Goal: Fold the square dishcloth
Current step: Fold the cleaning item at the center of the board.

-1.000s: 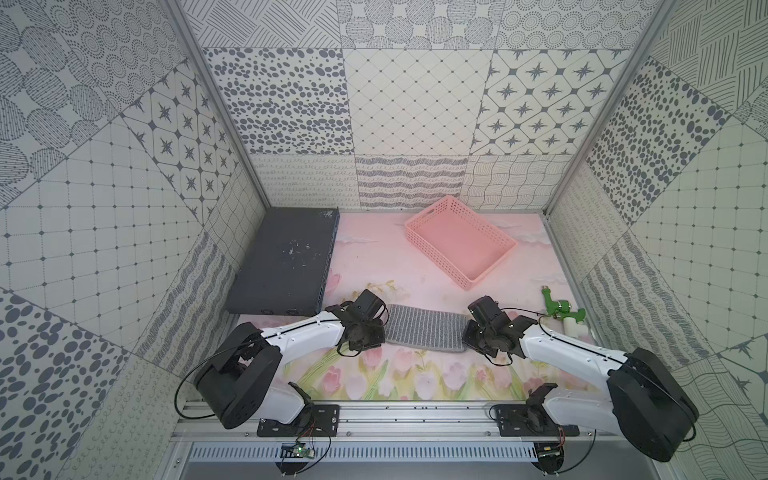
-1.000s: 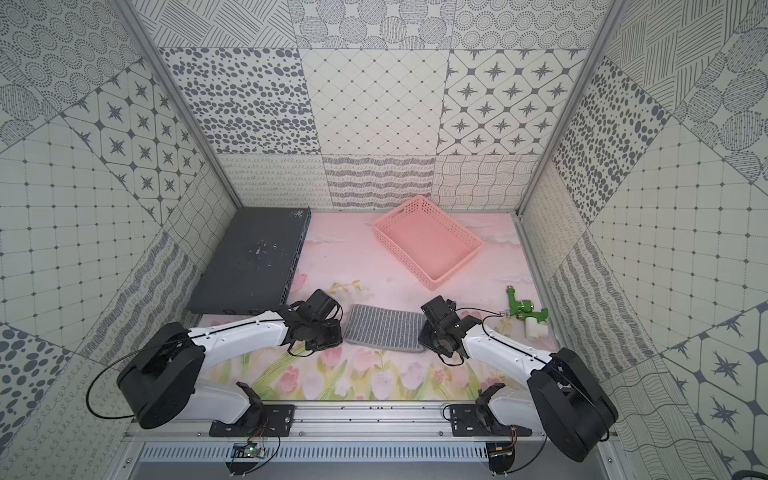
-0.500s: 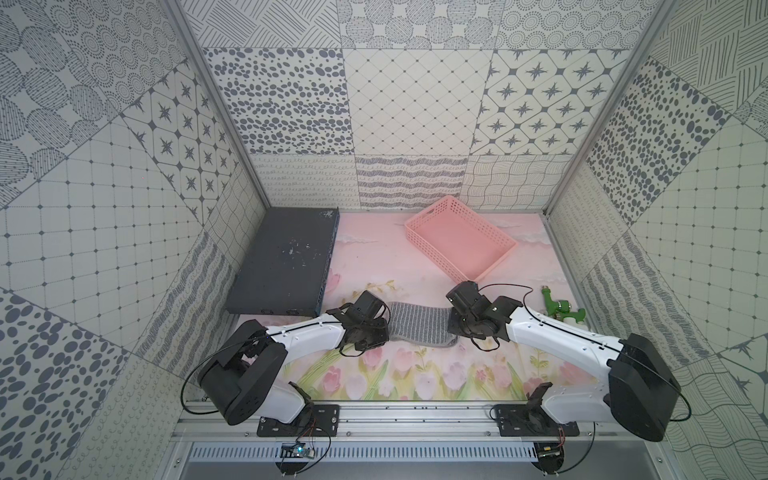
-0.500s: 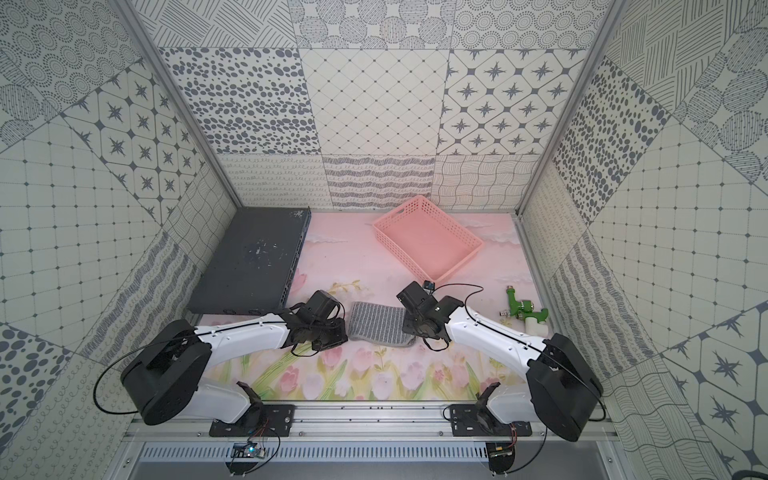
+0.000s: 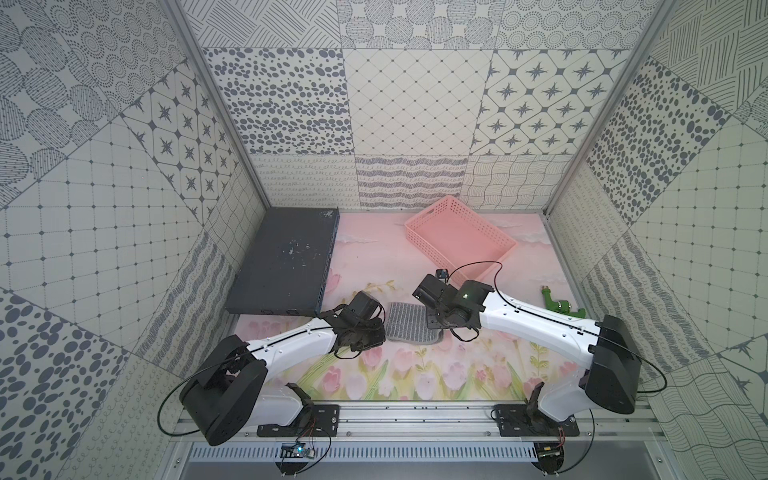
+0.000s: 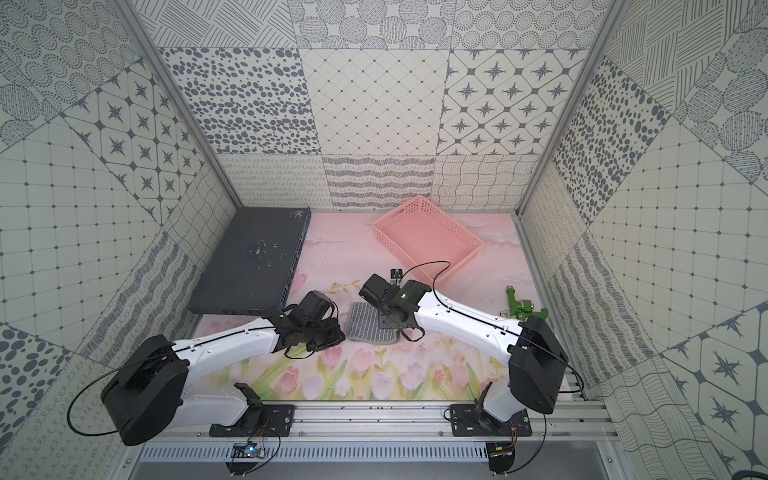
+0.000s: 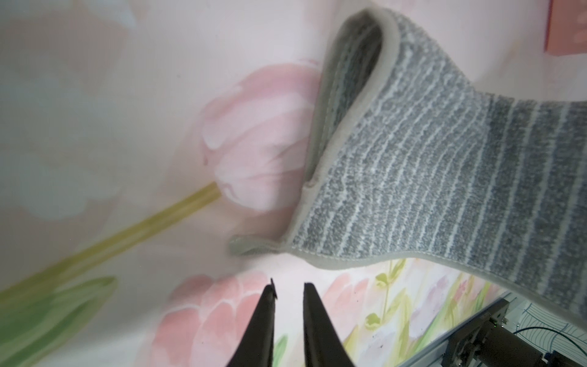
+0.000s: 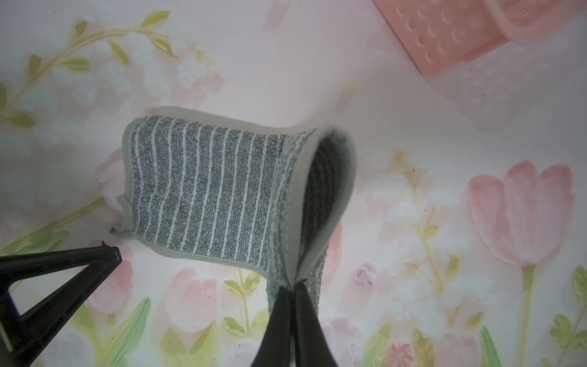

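While in right claw (image 8: 291, 286), dishcloth (image 8: 203, 190) edge aloft.

- The square dishcloth (image 5: 405, 322) is small, soft and grey, with thin whitish stripes, a ribbed pile and a plain pale-grey hem
- It lies on the tulip-printed mat (image 5: 374, 257), about midway across it
- One part rests flat on the mat
- The opposite edge is raised, pinched in the right gripper (image 8: 291, 285), and arches over in an open loop, half folded
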Available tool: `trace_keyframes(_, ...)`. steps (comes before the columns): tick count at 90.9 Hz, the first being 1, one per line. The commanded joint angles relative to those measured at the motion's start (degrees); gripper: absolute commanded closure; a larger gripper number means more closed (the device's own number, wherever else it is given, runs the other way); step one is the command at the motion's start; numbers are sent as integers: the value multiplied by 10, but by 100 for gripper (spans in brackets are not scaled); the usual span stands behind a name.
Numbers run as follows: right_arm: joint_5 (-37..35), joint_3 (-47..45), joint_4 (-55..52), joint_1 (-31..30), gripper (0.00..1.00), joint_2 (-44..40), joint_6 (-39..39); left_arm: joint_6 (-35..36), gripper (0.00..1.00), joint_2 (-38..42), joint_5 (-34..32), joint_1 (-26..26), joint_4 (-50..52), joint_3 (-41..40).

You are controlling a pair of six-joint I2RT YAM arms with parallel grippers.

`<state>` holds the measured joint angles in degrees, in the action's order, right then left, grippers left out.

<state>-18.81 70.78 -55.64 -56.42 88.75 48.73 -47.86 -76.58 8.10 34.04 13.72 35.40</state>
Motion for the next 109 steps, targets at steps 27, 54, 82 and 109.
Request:
trace_keyframes(27,3,98,-15,-42,94,90,-14,-56,79,-31,81,-37,-105,-37)
trace_keyframes(54,31,142,10,-47,93,160,-5,-69,87,-68,111,-40,-166,-51)
trace_keyframes(82,61,155,63,-45,91,194,9,-73,88,-55,104,-41,-172,-73)
trace_keyframes(109,80,156,97,-38,90,215,16,-72,89,-54,103,-41,-172,-74)
